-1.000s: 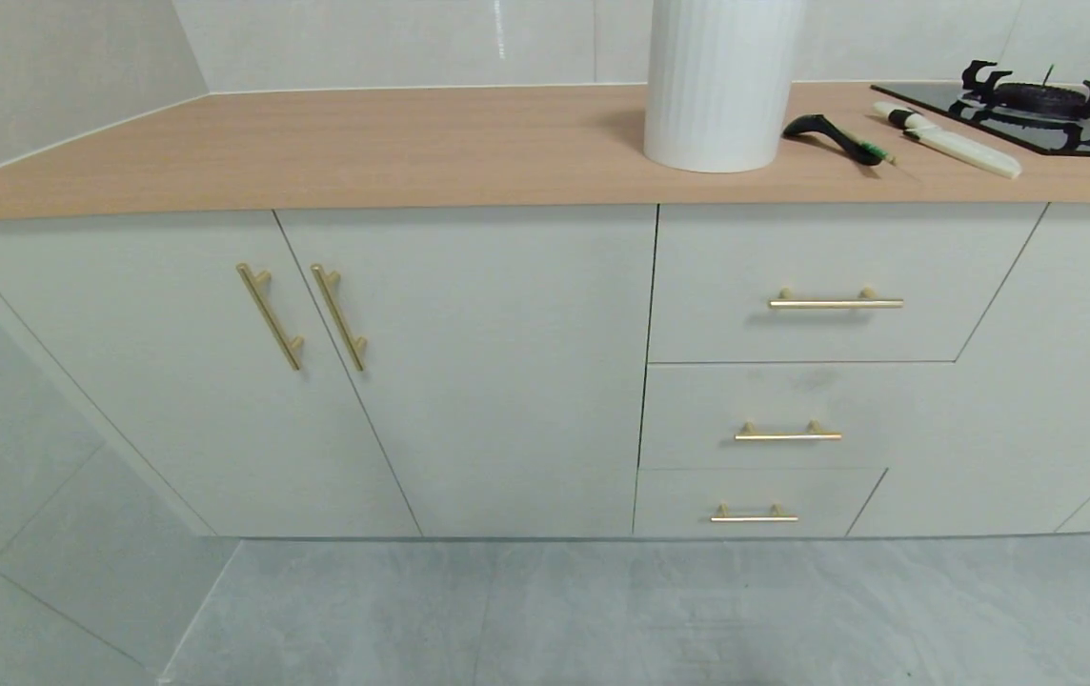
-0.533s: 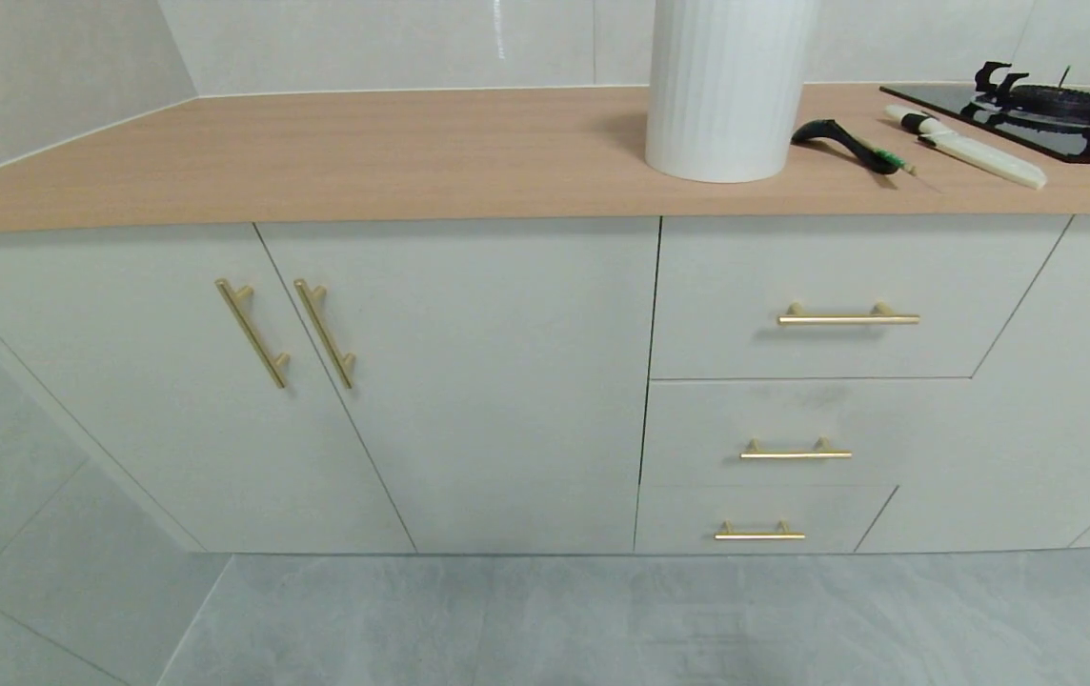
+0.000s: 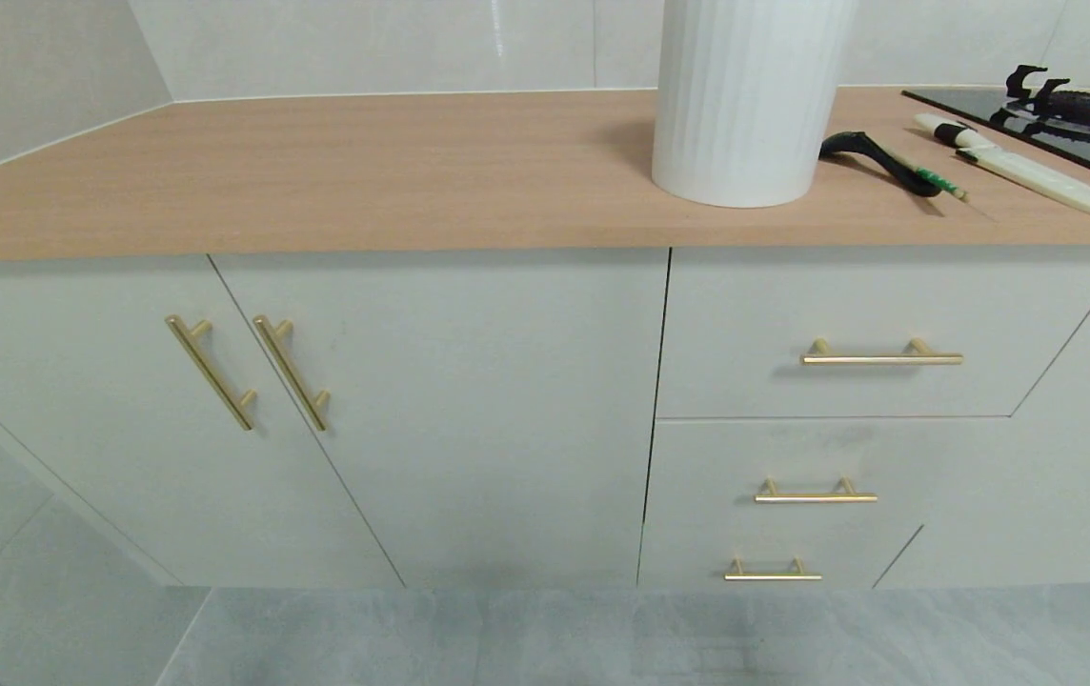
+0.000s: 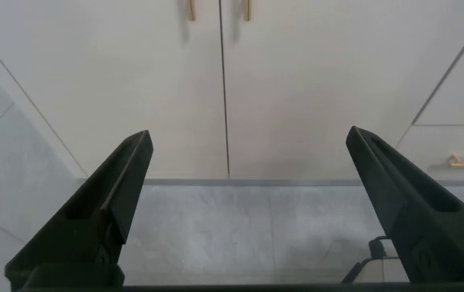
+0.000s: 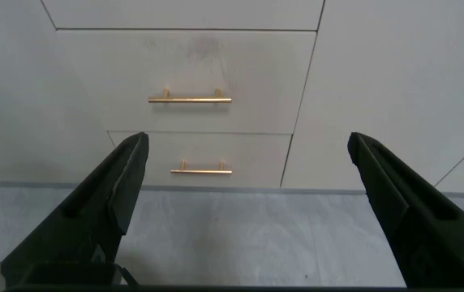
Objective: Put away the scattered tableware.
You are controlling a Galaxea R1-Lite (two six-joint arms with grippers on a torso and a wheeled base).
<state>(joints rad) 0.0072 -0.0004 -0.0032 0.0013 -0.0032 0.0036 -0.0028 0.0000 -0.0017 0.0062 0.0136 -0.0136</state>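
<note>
On the wooden countertop (image 3: 364,171) lie a black-handled utensil (image 3: 878,157) and a white knife with a black band (image 3: 1017,170), both to the right of a tall white ribbed container (image 3: 745,100). My left gripper (image 4: 248,142) is open and held low, facing the double cabinet doors (image 4: 224,89) above the floor. My right gripper (image 5: 244,146) is open too, facing the two lower drawers, whose gold handles (image 5: 190,100) show between its fingers. Nothing is held in either one.
A black gas hob (image 3: 1069,119) sits at the counter's far right. Below are two cabinet doors with gold handles (image 3: 250,372) and three drawers with gold handles (image 3: 880,358). Grey tiled floor (image 3: 545,638) lies in front; a wall closes the left side.
The whole head picture has shifted: the counter and cabinets appear larger and lower, so the camera has moved closer. The things on the counter keep their places.
</note>
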